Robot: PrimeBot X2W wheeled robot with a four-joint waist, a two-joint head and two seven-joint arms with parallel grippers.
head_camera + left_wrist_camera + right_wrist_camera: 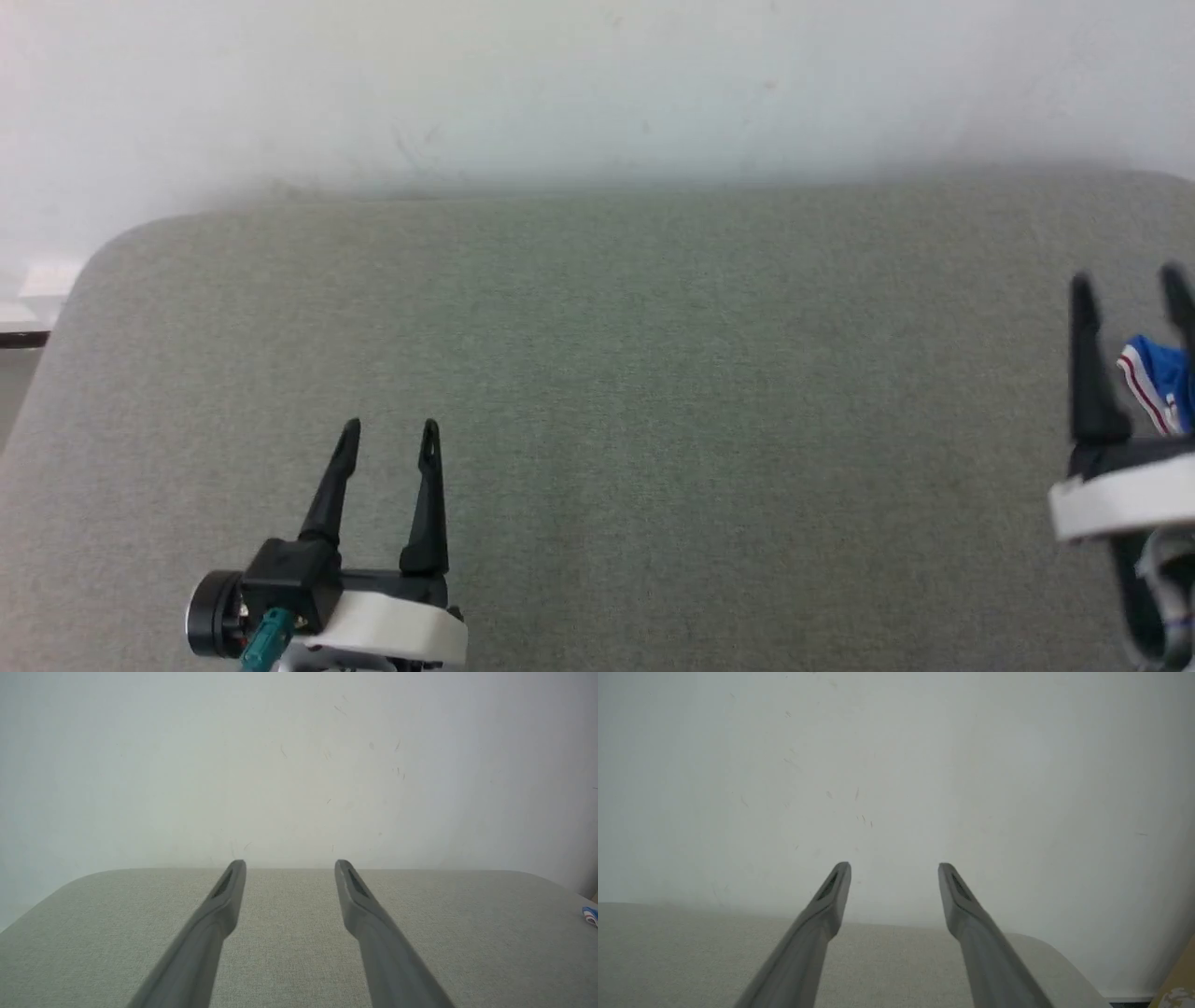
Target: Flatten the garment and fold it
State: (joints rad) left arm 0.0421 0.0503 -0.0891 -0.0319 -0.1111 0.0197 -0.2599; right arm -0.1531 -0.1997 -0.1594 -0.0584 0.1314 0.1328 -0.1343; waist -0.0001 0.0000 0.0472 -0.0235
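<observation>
1. Bright, soft, even light; the white wall (597, 84) washes out at the head view's upper left.
2. A faint shadow band runs where the table (597, 373) meets the wall.
3. The head view is hazy, and the right gripper (1127, 277) has smeared tips.
4. In both wrist views the fingers (205, 938) blur toward the bottom edge.

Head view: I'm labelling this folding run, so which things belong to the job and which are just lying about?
Job: garment, at the right edge; left pincer, open; right pincer, open.
Lying about: grey table; white wall.
</observation>
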